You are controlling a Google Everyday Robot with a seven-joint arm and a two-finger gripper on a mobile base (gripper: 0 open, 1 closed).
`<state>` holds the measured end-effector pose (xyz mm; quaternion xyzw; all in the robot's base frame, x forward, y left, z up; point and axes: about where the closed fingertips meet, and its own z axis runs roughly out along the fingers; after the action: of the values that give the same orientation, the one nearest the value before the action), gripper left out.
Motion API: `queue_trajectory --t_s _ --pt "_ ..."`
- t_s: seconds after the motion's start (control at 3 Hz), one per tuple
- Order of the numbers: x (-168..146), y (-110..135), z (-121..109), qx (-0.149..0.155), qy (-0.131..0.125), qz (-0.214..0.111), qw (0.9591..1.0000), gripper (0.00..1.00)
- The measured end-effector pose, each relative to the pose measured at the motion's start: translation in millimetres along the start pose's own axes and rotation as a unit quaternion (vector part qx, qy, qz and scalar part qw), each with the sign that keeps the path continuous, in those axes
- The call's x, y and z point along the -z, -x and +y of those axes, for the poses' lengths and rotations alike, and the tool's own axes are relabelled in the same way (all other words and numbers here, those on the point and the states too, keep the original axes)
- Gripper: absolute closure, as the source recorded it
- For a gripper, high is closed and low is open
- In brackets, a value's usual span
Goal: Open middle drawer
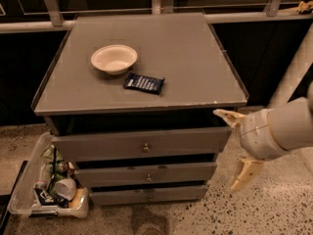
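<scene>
gripper (pixel 226 151): fingers spread, holding nothing, just off the cabinet's (pixel 146 89) right front corner | middle drawer (pixel 112 174): to its left, slightly lower, apparently shut, knob (pixel 148 177) untouched | progress: nothing pulled; reach, grip and pull all remain

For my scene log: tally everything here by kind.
Drawers: 3 - top drawer, middle drawer, bottom drawer
Bowl: 1
Dark packet: 1
Floor bin: 1
Claw: 1, open, right of the drawers
Total: 7
</scene>
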<state>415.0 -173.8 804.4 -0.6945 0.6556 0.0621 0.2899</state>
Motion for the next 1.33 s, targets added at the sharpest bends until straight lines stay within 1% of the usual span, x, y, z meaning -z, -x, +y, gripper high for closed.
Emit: queue_trajectory --t_s 0.33,0.67,1.0,1.33 --pt "-53 -16 -4 0.01 0.008 -0.013 0.9998 0.0" --pt "-92 -27 7 0.027 0.005 -0.007 0.9996 0.0" --pt "-123 -50 24 0.021 0.002 0.008 0.9997 0.0" --pt "-149 -81 47 -0.024 0.009 0.026 0.9993 0.0"
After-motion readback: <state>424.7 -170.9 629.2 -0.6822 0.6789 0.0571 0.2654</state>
